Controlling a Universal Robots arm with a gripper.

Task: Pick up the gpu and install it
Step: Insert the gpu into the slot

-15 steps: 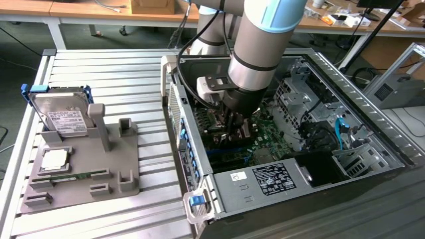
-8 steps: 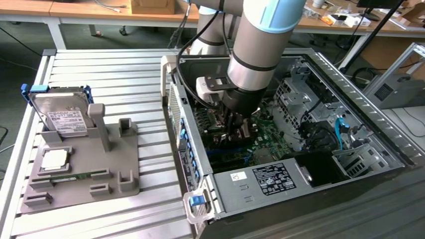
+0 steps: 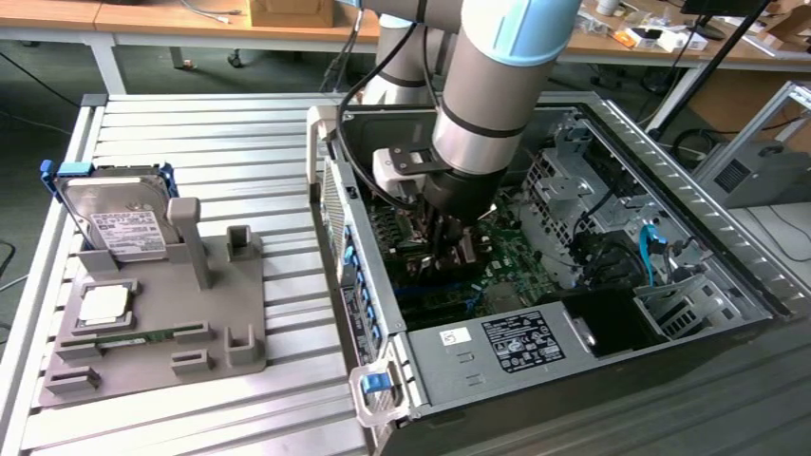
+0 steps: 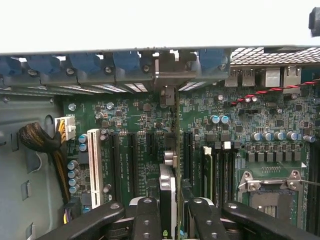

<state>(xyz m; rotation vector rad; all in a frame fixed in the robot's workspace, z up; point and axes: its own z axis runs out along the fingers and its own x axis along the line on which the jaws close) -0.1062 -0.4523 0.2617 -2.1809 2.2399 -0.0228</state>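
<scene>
My gripper [image 3: 446,237] is down inside the open computer case [image 3: 709,228], over the green motherboard [image 3: 514,256]. In the wrist view the gripper [image 4: 173,222] is shut on the gpu [image 4: 169,182]. The thin dark card is seen edge-on between the two black fingers [image 4: 147,220]. It stands upright over the motherboard [image 4: 130,125], running between the black expansion slots [image 4: 132,160] toward the case's rear wall. Its silver metal bracket [image 4: 169,75] sits at the rear slot openings beside the blue clips [image 4: 127,61]. Whether the card's edge is seated in a slot is hidden.
Beside the case on the exterior view's left, a grey fixture [image 3: 165,313] holds the silver hard drive [image 3: 121,223] in its blue frame and a small square chip [image 3: 104,302]. Inside the case are a white slot [image 4: 93,165], a cable bundle [image 4: 37,137], the CPU socket [image 4: 272,192] and drive cages [image 3: 571,180].
</scene>
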